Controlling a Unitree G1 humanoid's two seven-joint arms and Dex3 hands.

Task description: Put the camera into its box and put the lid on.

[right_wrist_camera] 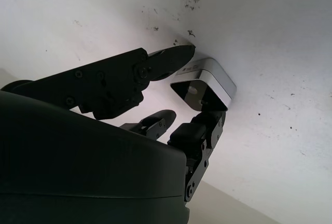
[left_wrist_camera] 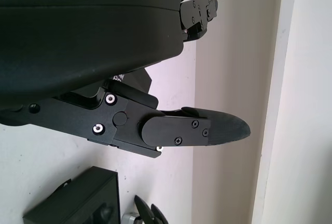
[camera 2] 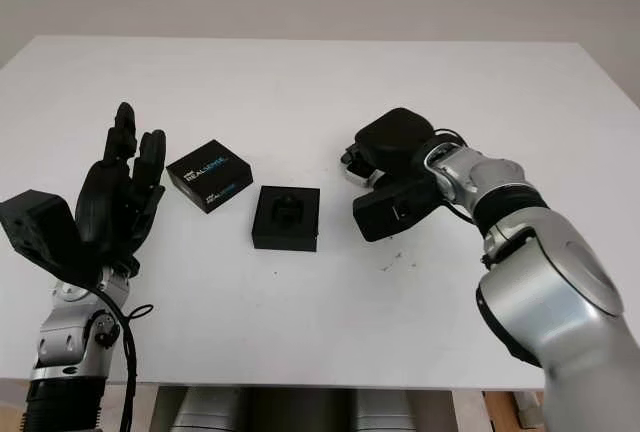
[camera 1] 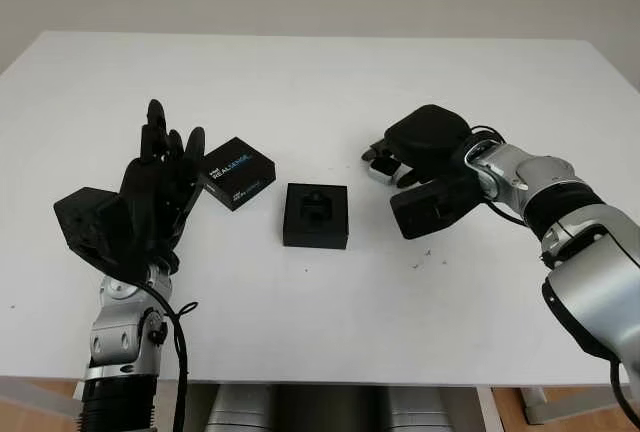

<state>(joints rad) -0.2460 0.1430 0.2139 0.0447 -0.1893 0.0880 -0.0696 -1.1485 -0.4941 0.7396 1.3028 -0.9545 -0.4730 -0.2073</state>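
While pinched in the right robot hand [camera 1: 398, 167], camera [right_wrist_camera: 203, 82] looks small, rigid, slick. Best held by its flat sides. Left robot hand [camera 1: 160, 182] open, beside lid [camera 1: 238, 172].

We note matte black shells on the left hand [camera 1: 150, 187] and right hand [camera 1: 425, 152], with small silver screws along the segmented fingers [left_wrist_camera: 176, 130]. Both forearms are silver metal with black joint bands, and black cables loop beside each wrist.

Head eyes: high, facing forward-down over the counter [camera 1: 330, 302], sharing it whole.
Wrist views: very close, beside each hand's shell.
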